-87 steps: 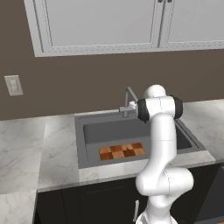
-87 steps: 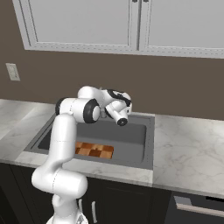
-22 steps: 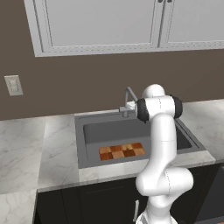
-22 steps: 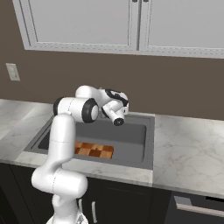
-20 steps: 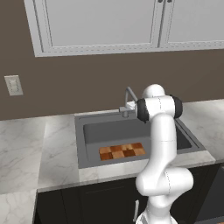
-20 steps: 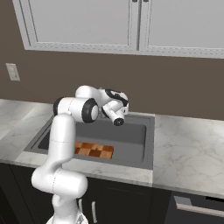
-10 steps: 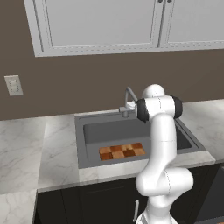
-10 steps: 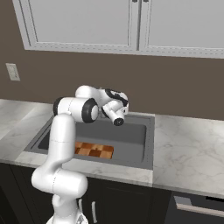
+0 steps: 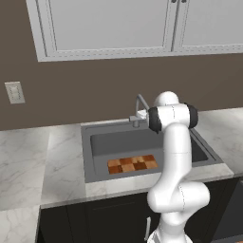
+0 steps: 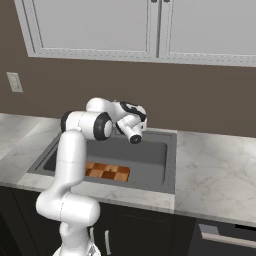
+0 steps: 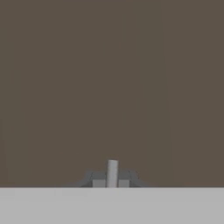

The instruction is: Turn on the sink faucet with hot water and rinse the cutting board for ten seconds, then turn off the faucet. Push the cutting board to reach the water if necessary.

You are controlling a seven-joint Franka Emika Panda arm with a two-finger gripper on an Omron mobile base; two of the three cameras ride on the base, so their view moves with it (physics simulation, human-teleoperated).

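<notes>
A: In the left base view, where is the checkered wooden cutting board?

B: Flat in the large dark grey sink, toward its front; the thin silver gooseneck faucet stands behind.

A: The right base view?

B: The board lies behind the white arm; the gripper is at the sink's back edge.

A: The hand view?

B: A pale upright bar against the brown wall; the claw's opening cannot be told.

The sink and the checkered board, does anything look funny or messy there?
Nothing stands out. The cutting board lies flat on the floor of the sink, toward its front. The faucet stands upright behind the basin, and no water shows running or spilled on the counter.
</notes>
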